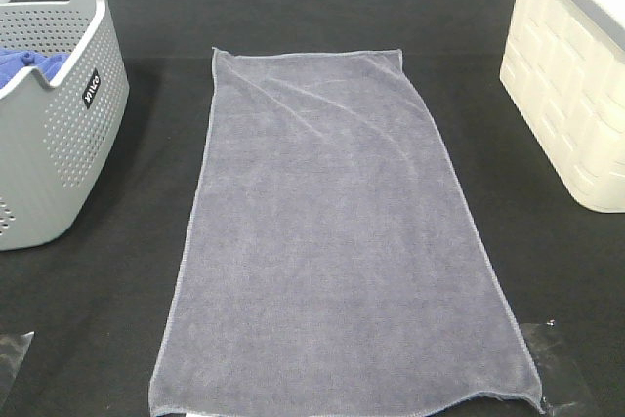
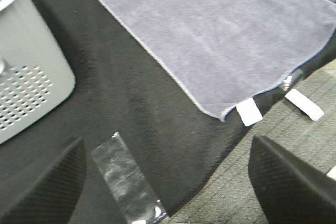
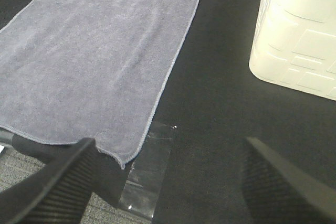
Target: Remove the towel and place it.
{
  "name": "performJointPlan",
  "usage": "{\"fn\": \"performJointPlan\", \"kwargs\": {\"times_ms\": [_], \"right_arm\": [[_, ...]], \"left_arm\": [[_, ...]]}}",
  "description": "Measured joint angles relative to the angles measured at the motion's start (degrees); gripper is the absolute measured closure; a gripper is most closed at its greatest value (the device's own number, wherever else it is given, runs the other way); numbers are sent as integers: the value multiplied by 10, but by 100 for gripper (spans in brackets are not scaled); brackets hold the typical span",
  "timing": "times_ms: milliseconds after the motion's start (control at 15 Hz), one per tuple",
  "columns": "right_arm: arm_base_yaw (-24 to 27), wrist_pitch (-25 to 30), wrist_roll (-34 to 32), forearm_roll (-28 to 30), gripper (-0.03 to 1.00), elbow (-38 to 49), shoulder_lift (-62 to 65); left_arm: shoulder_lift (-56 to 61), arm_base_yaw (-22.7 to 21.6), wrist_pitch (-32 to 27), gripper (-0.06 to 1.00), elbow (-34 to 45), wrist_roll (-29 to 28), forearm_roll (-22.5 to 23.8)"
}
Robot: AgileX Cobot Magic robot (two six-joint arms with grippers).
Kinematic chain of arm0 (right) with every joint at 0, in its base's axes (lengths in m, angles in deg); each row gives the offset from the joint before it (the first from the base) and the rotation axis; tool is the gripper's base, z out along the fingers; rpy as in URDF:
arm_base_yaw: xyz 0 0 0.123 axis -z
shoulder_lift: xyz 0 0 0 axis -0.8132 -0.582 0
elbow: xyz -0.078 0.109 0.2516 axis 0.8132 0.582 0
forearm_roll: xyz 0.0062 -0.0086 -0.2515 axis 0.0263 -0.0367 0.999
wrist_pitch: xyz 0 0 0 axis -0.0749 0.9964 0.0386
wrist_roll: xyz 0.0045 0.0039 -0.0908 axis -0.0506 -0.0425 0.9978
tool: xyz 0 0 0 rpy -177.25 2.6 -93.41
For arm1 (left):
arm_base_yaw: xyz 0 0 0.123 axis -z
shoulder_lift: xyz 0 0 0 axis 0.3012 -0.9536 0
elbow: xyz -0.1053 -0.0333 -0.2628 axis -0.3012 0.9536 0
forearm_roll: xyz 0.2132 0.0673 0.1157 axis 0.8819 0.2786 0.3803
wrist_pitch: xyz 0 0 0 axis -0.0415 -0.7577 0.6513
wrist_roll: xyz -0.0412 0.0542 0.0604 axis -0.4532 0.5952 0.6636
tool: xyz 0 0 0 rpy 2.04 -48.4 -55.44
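Towel point(image 1: 337, 231) lies flat at table centre, long axis running near to far, between grey basket point(image 1: 54, 134) and cream bin point(image 1: 571, 95). Both open, empty grippers, left gripper point(image 2: 168, 182) and right gripper point(image 3: 168, 182), hover equally close by its near corners.

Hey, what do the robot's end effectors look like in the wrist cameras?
Only the fingers show. The left end effector has two broad black fingers with a fine knurled, dotted texture and tapering tips. The right end effector has matching dark ridged fingers. No cables, markings or arm links are visible in any view.
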Motion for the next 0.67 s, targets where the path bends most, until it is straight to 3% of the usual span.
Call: {"fn": "performJointPlan", "kwargs": {"times_ms": [467, 600, 667], "right_arm": [[0, -6, 0, -1, 26, 0, -1], [0, -6, 0, -1, 26, 0, -1], [0, -6, 0, -1, 26, 0, -1]], "left_arm": [[0, -1, 0, 14, 0, 1, -2], [0, -35, 0, 14, 0, 2, -2], [0, -73, 0, 14, 0, 2, -2]]}}
